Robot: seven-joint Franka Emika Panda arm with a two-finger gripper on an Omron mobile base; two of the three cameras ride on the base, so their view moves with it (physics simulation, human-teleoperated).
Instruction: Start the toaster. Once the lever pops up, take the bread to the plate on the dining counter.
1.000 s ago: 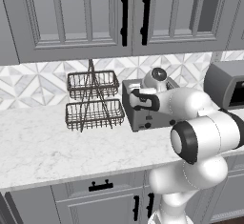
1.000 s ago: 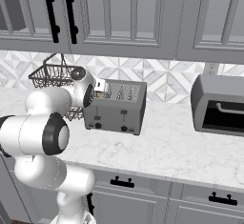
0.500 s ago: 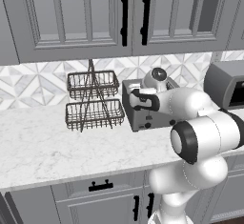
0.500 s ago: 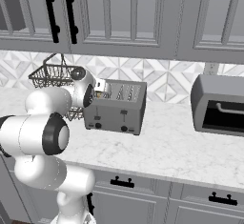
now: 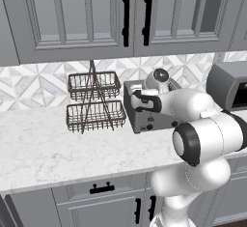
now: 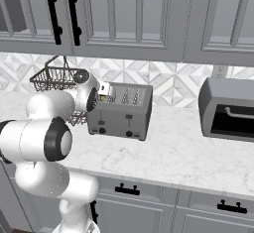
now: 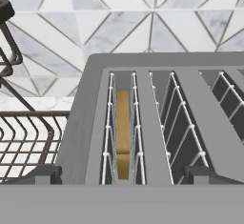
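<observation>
The gripper (image 7: 122, 175) is hovering spread wide over the toaster (image 6: 120, 113), holding nothing. The bread (image 7: 122, 132) is sitting deep in the leftmost slot. Risk: dropping straight down could be catching the slot wires instead of the slice. The hand view is showing the bread; the right base view is showing what looks like a lever (image 6: 130, 122), probably pressed.

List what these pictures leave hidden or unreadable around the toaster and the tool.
- Bread: hand view shows just its top edge; the slot's wire guides hide the rest.
- Toaster front: in the left base view, the arm covers much of it.
- Lever: right base view, too small to be sure that it is down.
- Tool: hand view shows only its finger tips.
- Toaster oven: cut by the left base view's right edge.
</observation>
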